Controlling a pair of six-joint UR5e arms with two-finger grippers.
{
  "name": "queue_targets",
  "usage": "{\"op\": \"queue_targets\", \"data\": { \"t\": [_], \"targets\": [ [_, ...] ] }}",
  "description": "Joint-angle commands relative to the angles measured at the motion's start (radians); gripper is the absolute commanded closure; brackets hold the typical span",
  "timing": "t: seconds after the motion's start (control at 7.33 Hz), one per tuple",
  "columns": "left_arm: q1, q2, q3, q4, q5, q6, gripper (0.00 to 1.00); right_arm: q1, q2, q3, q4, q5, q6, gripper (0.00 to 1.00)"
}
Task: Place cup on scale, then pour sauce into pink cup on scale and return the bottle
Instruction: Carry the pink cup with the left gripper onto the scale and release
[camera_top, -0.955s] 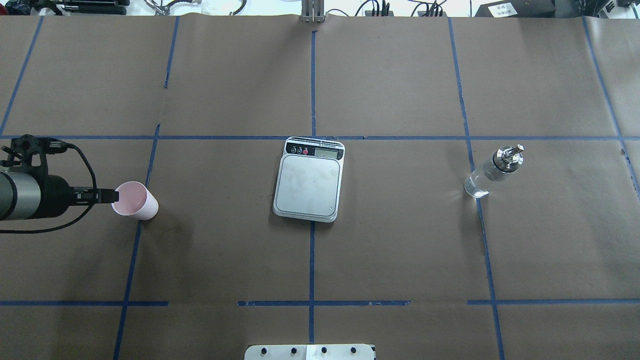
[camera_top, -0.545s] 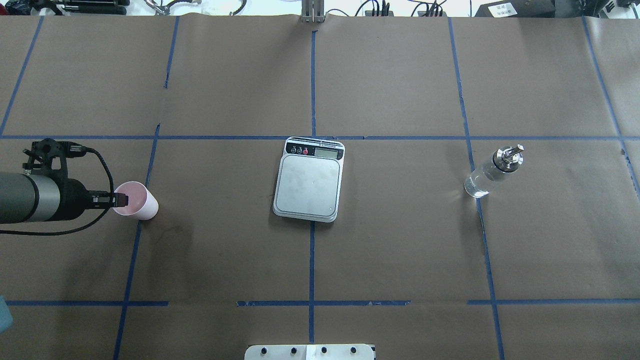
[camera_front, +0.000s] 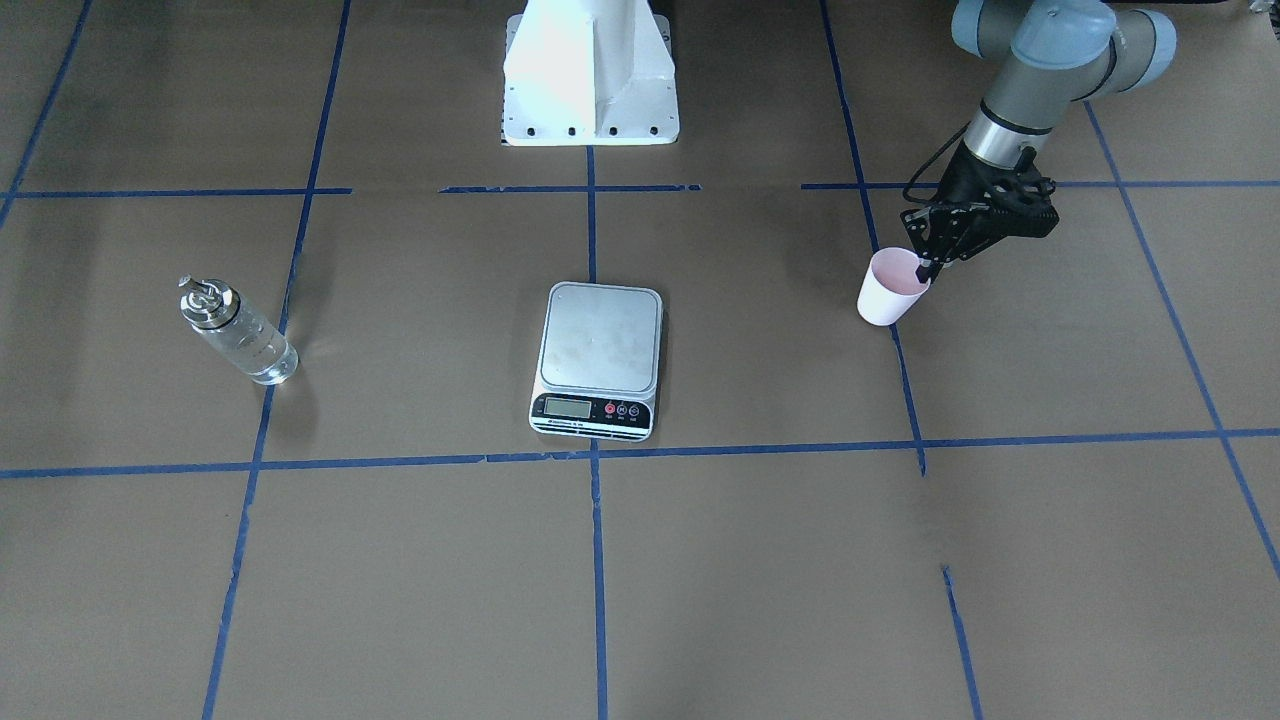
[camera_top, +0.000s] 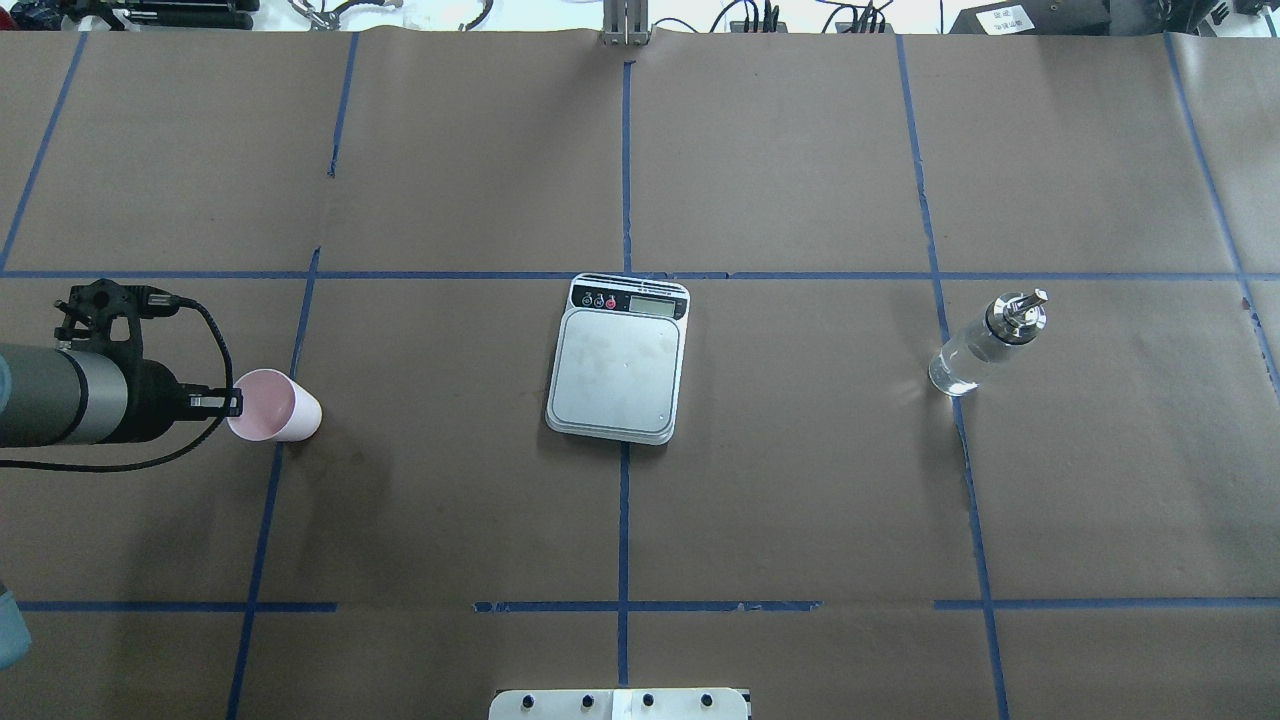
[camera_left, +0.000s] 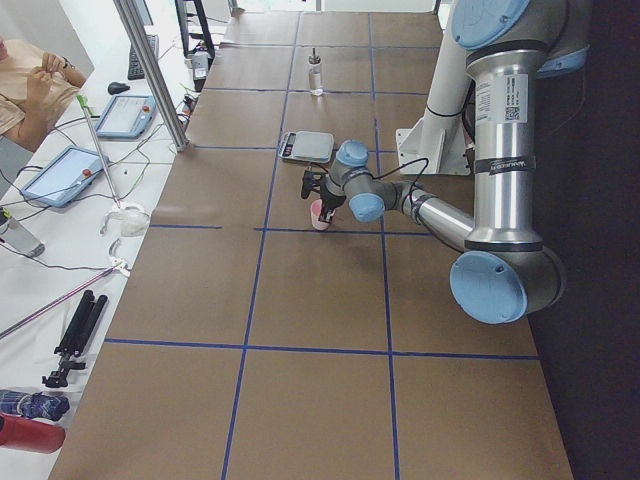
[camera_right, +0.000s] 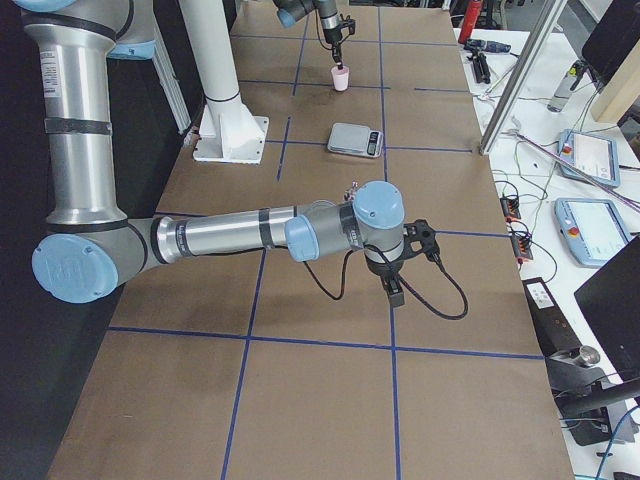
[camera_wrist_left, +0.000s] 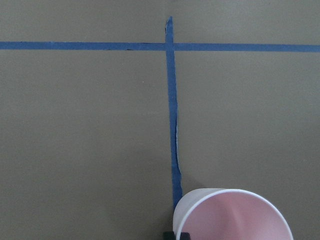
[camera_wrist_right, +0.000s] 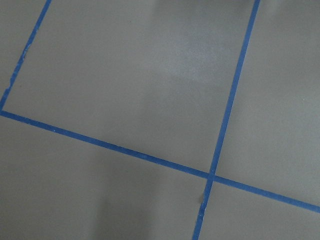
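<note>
So the cup (camera_top: 278, 408) is a small pale pink paper one, pink inside too, tapering toward the base. It sits on the brown paper table (camera_top: 800, 500), right on a blue tape line (camera_top: 262, 520). In the overhead view it's out at 9 o'clock from the scale (camera_top: 618, 375) and well apart from it. The bottle (camera_top: 985, 345) stands at the scale's 3 o'clock, also well apart, clear glass with a silver spout cap. The scale is a flat steel platform with its display strip at the 12 o'clock end in that view.

The left gripper (camera_top: 236, 402) comes in from the cup's 9 o'clock. Its fingers look pressed close on the rim wall there, pinching the cup as far as we can tell. Honestly it's tiny in every outside view.

The left wrist camera cuts the cup off at the bottom edge and shows only a dark sliver of finger (camera_wrist_left: 176, 234) on each side of the rim. It does give us the best look at the pink inside though. The front-facing view shows a dark fingertip at the rim on the arm's side, a bit clearer than the overhead.

The right gripper (camera_right: 395, 290) shows only in the right side view, near the table, so we can't tell whether it's spread or pressed together. Its wrist camera just gets paper and 3 tape lines.
</note>
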Motion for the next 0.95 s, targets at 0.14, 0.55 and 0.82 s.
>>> {"op": "queue_targets", "data": {
  "t": [0.14,0.55,0.82],
  "targets": [
    [0.005,-0.519,-0.003,0.579,-0.007,-0.010,1.00,0.000,0.000,-0.002,0.001,0.001,-0.001,0.00],
    [0.067,-0.797,0.242,0.583,-0.005,-0.122,1.00,0.000,0.000,-0.003,0.001,0.001,-0.001,0.00],
    [0.107,-0.800,0.321,0.473,-0.001,-0.124,1.00,0.000,0.000,-0.002,0.002,0.001,0.001,0.00]
  ]
}}
